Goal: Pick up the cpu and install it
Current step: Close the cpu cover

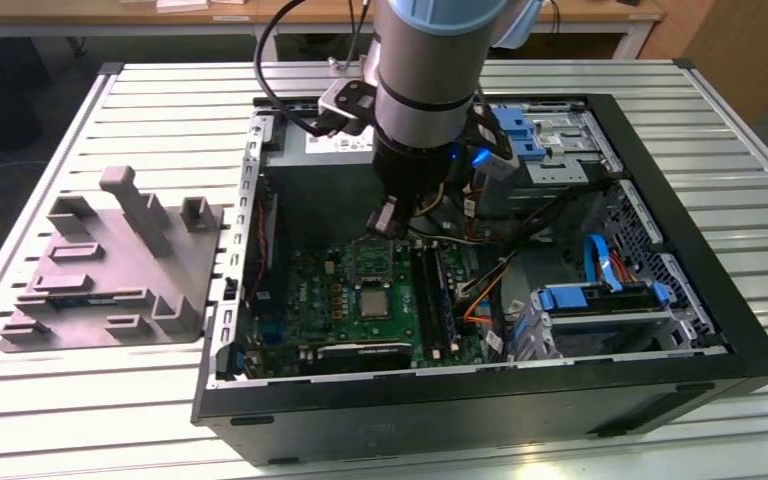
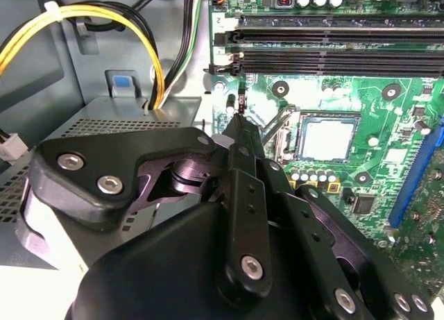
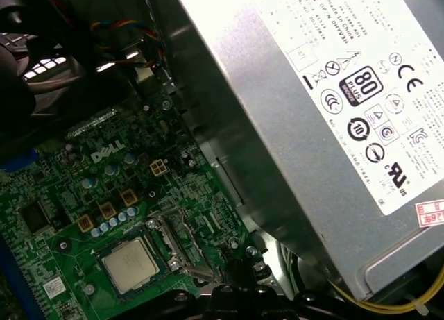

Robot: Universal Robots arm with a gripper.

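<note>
The cpu [image 1: 375,303], a small pale silver square, lies flat in the dark socket on the green motherboard [image 1: 344,290] inside the open computer case; it shows in both wrist views [image 2: 327,139] [image 3: 130,264]. My gripper [image 2: 240,123] hangs above the board, a little off the socket's side and beside a thin metal lever [image 2: 276,125]. Its black fingers [image 2: 244,167] meet at the tips with nothing between them. In the exterior view the arm's wrist [image 1: 418,120] stands over the back part of the case, above the board.
A big grey box with a white label [image 3: 333,125] sits close by the gripper. Yellow and black cables [image 2: 83,28] and long memory slots [image 2: 333,49] are near. A grey drive cage [image 1: 598,300] with blue clips takes up part of the case's right side. A grey-purple fixture [image 1: 104,270] stands on the table at the exterior view's left.
</note>
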